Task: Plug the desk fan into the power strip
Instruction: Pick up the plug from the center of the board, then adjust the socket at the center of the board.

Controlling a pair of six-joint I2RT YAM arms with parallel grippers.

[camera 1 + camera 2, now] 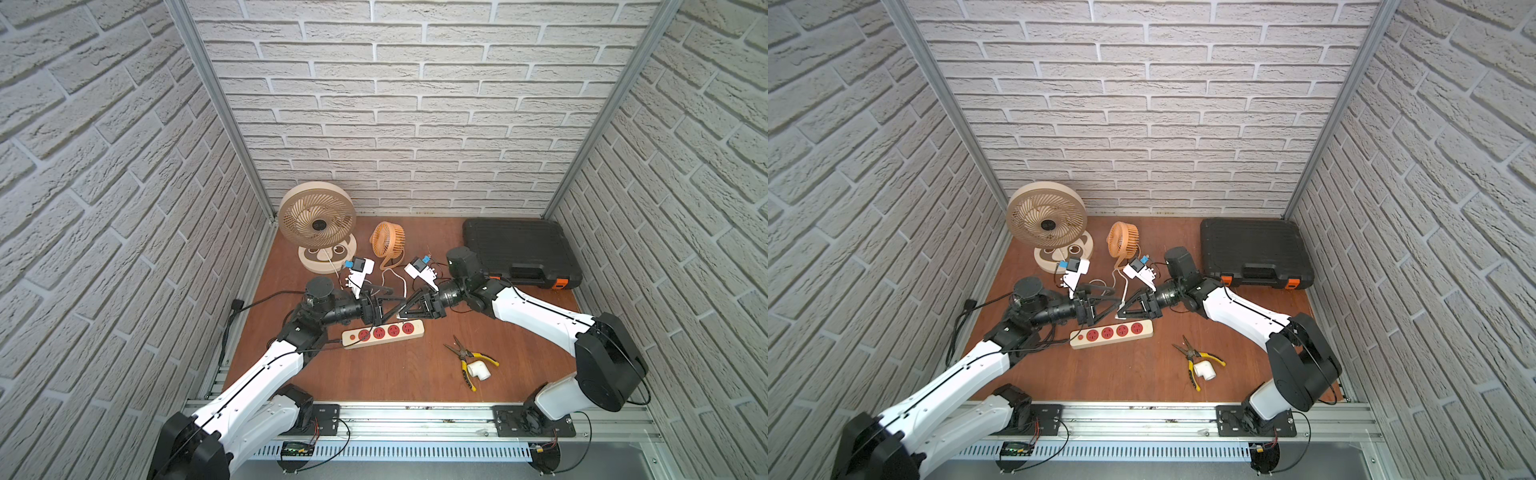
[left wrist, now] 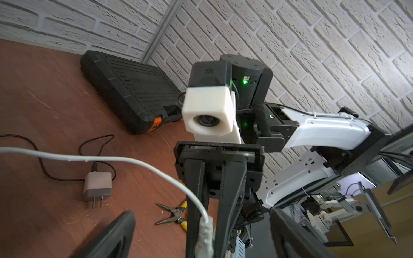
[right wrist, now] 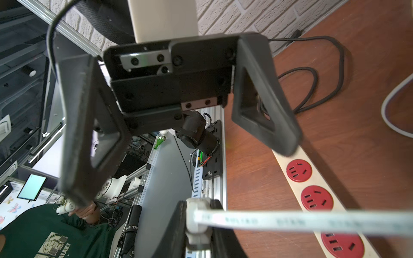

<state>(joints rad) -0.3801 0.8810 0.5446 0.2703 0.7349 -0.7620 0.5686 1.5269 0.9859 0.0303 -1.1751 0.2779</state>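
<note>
Table: large fan in back left corner, small fan just right of it, tool case in back right corner near wall. Power strip mid-table, lying left-right, cord end at left. Pliers right of strip, nearer front; pipe elbow touching their handles. Left gripper and right gripper tip to tip over strip's back edge, near its right end. Plug between right gripper's fingers; cable runs from it back toward small fan. Charger on table between left gripper and tool case.
</note>
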